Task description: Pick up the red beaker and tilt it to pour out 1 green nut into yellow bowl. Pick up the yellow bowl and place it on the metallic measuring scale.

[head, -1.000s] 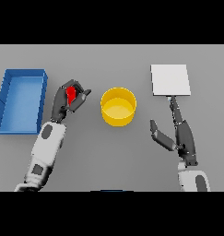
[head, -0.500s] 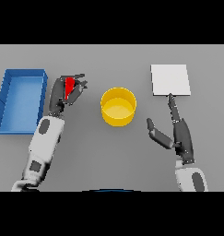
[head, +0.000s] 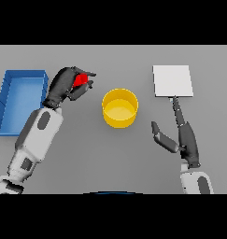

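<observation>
- The red beaker (head: 79, 80) sat inside the curled fingers of the left hand (head: 66, 86), only a small patch of red showing between fingers and thumb; which way its mouth pointed could not be told.
- The hand with the beaker stood to the left of the yellow bowl (head: 120, 108) and a little farther up the table, apart from the bowl's rim and not over its opening.
- So the relation that mattered was sideways: the bowl lay to the right of the held beaker, and by my reading the pour called for the beaker to be carried across that gap until it was above the opening, then tipped toward the bowl.
- No green nut could be seen, neither in the beaker nor in the bowl, so the pour looked not yet done.
- The right hand (head: 180, 137) lay with straight, relaxed fingers and thumb spread, holding nothing, to the right of the bowl and nearer the robot.
- The metallic measuring scale (head: 173, 80) lay beyond that hand's fingertips, near them, making the right arm the nearer one for the later move of the bowl.
- A blue bin (head: 20, 100) stood to the left of the left arm.
</observation>
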Robot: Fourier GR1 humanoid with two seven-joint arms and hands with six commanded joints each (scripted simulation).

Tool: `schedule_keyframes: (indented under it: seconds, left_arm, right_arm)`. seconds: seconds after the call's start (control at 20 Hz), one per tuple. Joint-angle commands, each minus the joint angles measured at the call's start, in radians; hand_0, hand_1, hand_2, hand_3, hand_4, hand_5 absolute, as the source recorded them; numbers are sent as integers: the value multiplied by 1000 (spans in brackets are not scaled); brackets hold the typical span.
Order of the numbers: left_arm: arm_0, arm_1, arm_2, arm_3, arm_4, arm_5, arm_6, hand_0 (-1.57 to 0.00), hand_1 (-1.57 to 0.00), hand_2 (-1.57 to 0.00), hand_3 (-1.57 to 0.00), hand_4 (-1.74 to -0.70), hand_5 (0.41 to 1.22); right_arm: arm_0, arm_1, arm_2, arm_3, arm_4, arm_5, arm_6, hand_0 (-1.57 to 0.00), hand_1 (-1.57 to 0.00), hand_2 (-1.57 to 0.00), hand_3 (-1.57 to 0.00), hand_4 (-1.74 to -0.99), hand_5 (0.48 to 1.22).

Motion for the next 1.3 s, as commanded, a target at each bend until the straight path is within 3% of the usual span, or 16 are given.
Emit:
schedule_keyframes:
  seconds: [0.0,0.25,0.5,0.7,0.95,1.25]
  left_arm:
    - [-2,1,-12,-7,-11,-4,13,-1559,-1560,-1560,-1555,-1735,1128]
    - [-106,51,-149,12,-167,-72,99,-1566,-1566,-1566,-1564,-1739,1153]
    - [-240,100,-332,74,-343,-206,99,-1569,-1570,-1569,-1569,-1740,1199]
    - [-362,99,-450,153,-447,-315,97,-1570,-1570,-1570,-1570,-1582,1212]
    - [-455,95,-580,217,-546,-386,73,-1571,-1571,-1571,-1571,-1685,1218]
    - [-536,76,-695,299,-678,-396,54,-1571,-1571,-1571,-1571,-1726,1220]
  right_arm:
    - [2,-4,0,-3,14,-10,4,1,1,1,1,-1092,665]
    - [10,-2,8,-17,3,9,7,1,1,1,1,-1069,685]
    - [0,2,10,-17,16,-1,24,1,1,1,1,-1068,689]
    - [-9,5,-1,-6,-8,6,14,1,1,1,1,-1063,681]
    - [-6,7,14,0,-3,19,13,1,1,1,1,-1067,684]
    - [-1,10,17,5,-1,20,1,1,1,1,1,-1060,700]
